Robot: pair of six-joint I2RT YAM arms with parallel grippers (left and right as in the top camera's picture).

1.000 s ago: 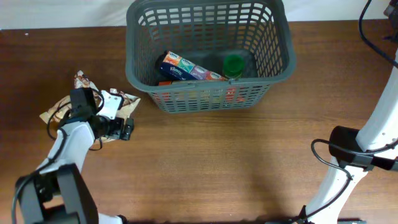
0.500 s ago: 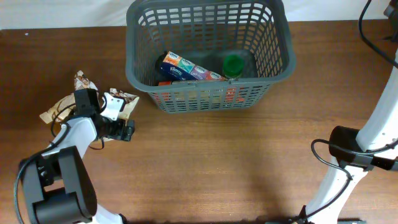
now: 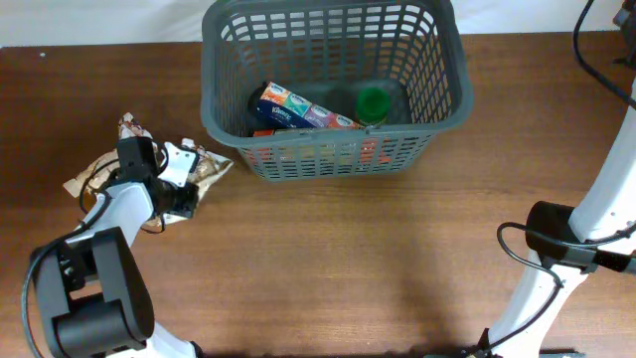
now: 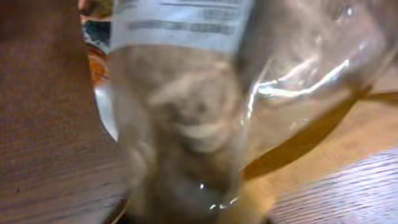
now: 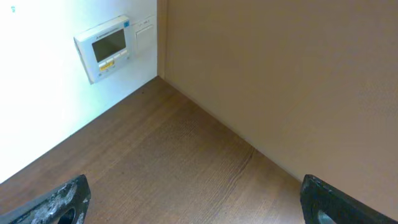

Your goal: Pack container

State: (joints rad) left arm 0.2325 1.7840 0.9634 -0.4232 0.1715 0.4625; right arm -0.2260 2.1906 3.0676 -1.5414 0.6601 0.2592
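Dark grey plastic lattice basket stands at the far middle of the brown wooden table, already part filled. At the near right stands the white right arm, its right gripper idle, fingers spread wide and empty. At the near left, the left gripper is right up against a clear crinkly plastic snack packet with a white label. The packet blurs across the wrist view, but the fingers have clenched on it. The rest of the crumpled snack packet lies just left. Farther off, inside the basket, rest a blue tissue pack and a green-lidded jar. The sound course looks like keeping a firm pinch on the film, then a lift well clear of the thick rim before lowering.
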